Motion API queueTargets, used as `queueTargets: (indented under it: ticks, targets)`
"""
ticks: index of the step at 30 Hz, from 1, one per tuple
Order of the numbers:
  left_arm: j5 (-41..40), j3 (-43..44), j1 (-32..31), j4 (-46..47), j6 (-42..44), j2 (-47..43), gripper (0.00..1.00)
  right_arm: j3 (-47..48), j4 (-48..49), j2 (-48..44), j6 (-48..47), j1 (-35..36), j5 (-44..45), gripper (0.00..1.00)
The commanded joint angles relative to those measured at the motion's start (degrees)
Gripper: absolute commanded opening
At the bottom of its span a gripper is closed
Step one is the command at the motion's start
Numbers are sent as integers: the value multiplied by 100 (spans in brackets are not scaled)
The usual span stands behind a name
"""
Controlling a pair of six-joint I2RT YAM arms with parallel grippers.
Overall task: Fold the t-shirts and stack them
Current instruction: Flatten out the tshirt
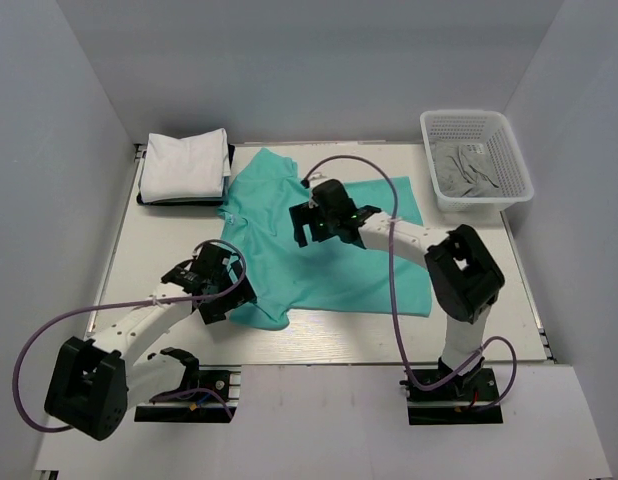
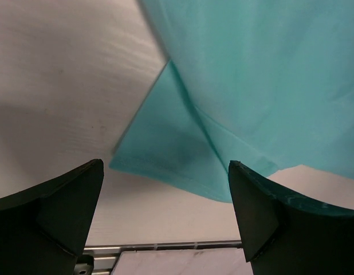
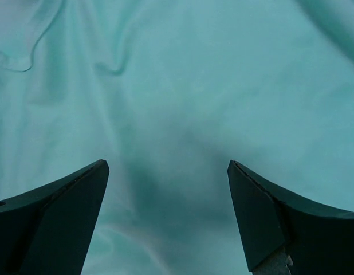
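Note:
The teal-green t-shirt (image 1: 329, 265) lies spread on the table, its near left corner folded over. A folded white t-shirt (image 1: 184, 165) sits at the back left. My left gripper (image 1: 221, 290) is open and empty, just above the shirt's near left corner; in the left wrist view the folded teal corner (image 2: 171, 149) lies ahead of the open jaws (image 2: 165, 189). My right gripper (image 1: 319, 222) is open and empty over the shirt's upper middle; the right wrist view shows only teal cloth (image 3: 177, 103) beneath the jaws (image 3: 168, 189).
A white mesh basket (image 1: 476, 158) with grey-white cloth inside stands at the back right. The white shirt rests on a dark tray (image 1: 149, 199). The table's near metal edge (image 2: 165, 246) shows close behind the left gripper.

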Motion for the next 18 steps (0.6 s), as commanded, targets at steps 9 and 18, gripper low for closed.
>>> queueTargets:
  ticks: [9, 18]
  targets:
    - [-629, -169, -178, -601, -1136, -41, 93, 675, 187, 1037, 157, 421, 127, 90]
    - [-1025, -291, -178, -409, -1516, 547, 69, 464, 222, 1230, 561, 403, 428, 90]
